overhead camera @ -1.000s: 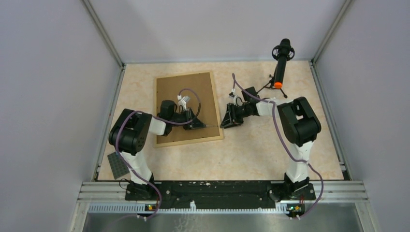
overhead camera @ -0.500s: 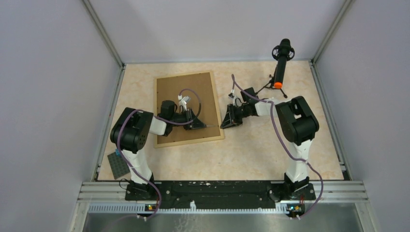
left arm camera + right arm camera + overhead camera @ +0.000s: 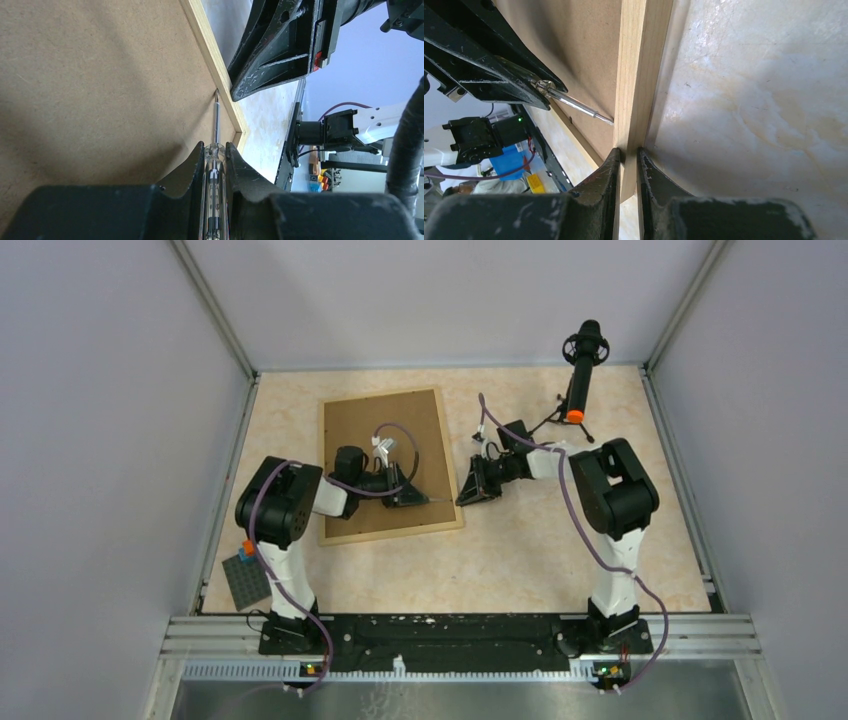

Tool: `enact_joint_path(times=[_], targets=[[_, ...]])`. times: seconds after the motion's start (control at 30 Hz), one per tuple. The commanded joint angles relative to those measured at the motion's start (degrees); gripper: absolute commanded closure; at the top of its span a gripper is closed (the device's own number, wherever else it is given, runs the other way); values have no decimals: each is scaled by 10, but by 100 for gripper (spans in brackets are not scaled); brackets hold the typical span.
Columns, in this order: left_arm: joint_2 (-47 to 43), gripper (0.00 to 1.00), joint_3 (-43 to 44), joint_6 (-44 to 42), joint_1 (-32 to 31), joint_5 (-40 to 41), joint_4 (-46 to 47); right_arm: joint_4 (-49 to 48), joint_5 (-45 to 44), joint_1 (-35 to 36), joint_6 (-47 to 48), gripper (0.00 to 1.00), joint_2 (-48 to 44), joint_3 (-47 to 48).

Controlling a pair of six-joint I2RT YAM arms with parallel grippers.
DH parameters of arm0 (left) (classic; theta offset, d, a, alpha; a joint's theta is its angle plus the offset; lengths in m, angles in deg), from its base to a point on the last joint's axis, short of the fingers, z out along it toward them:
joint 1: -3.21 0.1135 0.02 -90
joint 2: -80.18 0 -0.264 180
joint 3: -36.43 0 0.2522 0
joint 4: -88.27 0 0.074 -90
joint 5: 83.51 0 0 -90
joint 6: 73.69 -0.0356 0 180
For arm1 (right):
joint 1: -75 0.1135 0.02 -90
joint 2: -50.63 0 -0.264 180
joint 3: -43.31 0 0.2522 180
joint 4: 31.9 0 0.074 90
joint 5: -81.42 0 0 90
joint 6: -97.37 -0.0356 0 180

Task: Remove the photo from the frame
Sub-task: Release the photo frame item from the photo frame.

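Observation:
The frame [image 3: 350, 420] lies back side up on the table, its brown fibreboard showing inside a light-wood rail. The photo is hidden under the board. My left gripper [image 3: 418, 498] is over the frame's near right part, shut on a clear-handled screwdriver [image 3: 216, 170]. The metal tip touches the seam between board and right rail [image 3: 222, 85]. My right gripper [image 3: 463, 496] is shut on that right rail from outside, a fingertip on each side of the wood [image 3: 639, 75]. The screwdriver [image 3: 574, 104] also shows in the right wrist view, just left of the rail.
A black microphone with an orange band [image 3: 580, 370] stands on a small tripod at the back right. A dark grey studded baseplate [image 3: 245, 582] lies at the near left with a small orange and blue brick [image 3: 247, 548] beside it. Grey walls enclose the table on three sides.
My left arm's upper part has shifted a little to the right, uncovering the small brick by the baseplate. Both grippers and the frame stay almost where they were.

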Motion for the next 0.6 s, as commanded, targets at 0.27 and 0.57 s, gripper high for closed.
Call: enact_joint_path(times=[0.27,0.57], targets=[[-21,100,43,-69,-103,31,-88,-3,-42,35,8,98,35,19],[-75,100,125,-141,-181,82,-231,-4,-42,36,4,100,41,30]])
